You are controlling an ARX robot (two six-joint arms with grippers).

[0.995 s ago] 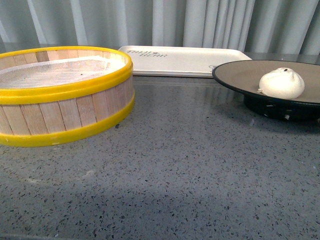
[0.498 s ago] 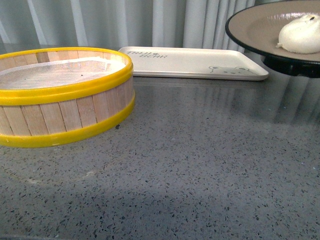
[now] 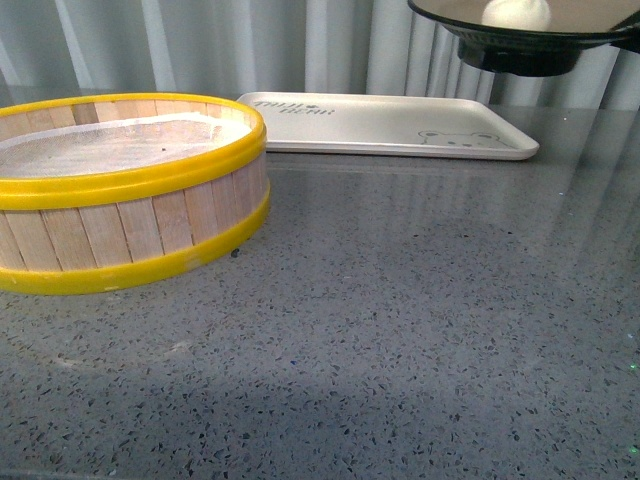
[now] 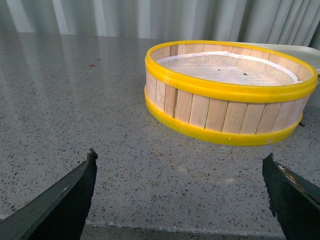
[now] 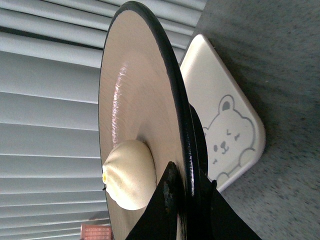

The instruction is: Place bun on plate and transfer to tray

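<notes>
Two grippers noted. Left gripper [image 4: 180, 200]: fingers spread wide, nothing between them, facing the yellow-rimmed steamer basket [image 3: 130, 190] at the left of the grey table [image 3: 400, 330]. Tray [image 3: 390, 125] lies flat further back, centre to right, with its bear drawing at the right end. Plate [image 3: 530, 35] hangs off the table at upper right with the bun [image 3: 517, 12] sitting on it. Right gripper [image 5: 187, 192] pinches the plate's black rim.

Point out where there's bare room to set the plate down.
The tray is bare wherever it shows, behind the steamer basket and near the plate held aloft. The grey counter is open in front of the tray, right of the basket. It is crowded only at the left, where the basket sits close to the tray's corner.
</notes>
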